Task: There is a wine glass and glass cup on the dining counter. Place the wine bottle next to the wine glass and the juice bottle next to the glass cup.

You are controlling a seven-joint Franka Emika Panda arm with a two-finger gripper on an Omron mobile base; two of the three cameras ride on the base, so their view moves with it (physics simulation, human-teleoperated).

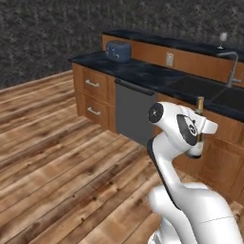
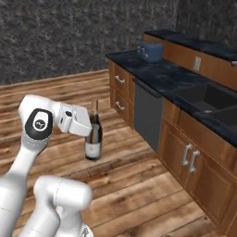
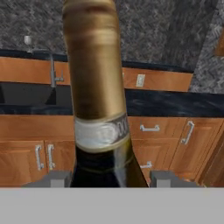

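The pincer (image 3: 109, 177) grips the wine bottle (image 2: 94, 136) at its shoulder, one finger each side, holding it upright and clear of the floor for carrying. The wine glass (image 1: 222, 38) waits on the raised counter behind the sink.

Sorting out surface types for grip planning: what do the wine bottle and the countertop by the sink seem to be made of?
Wine bottle: apparently dark glossy glass, with gold foil on its neck and a pale band below. The pincer holds it.
Countertop: looks like polished black marbled stone, going by its pale veining.
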